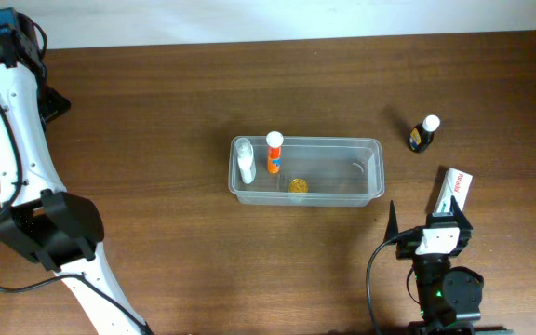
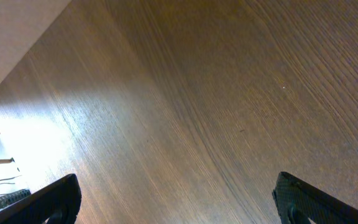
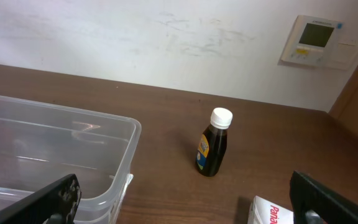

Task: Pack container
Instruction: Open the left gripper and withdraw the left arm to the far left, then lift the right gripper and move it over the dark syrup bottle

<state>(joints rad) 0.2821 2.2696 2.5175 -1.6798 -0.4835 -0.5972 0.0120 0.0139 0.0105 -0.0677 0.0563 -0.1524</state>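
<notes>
Nearest the robot, the right gripper [image 3: 191,205] is spread wide and holds nothing. A white box [image 3: 272,213] with red lettering lies on the table [image 1: 156,140] just ahead of it, toward its right side.

Beyond that, in the middle of the table, sits the container [image 1: 305,170], long side facing the robot. A white bottle [image 1: 245,160] and a white-capped orange bottle [image 1: 274,152] are at its left end and a small yellow thing [image 1: 298,185] is near the front wall, while the right half is bare.

The tub looks light and thin-walled, so it would likely flex under a squeeze and slide on the smooth wood if nudged. The rim at a short end seems the firmest place to pinch, and a steadying touch may help while things drop in.

Farther right, a dark bottle [image 1: 423,134] with a white cap stands well apart from the tub.

Farthest off, at the left, the left gripper [image 2: 179,205] is also wide open and empty, with only wood beneath it.
</notes>
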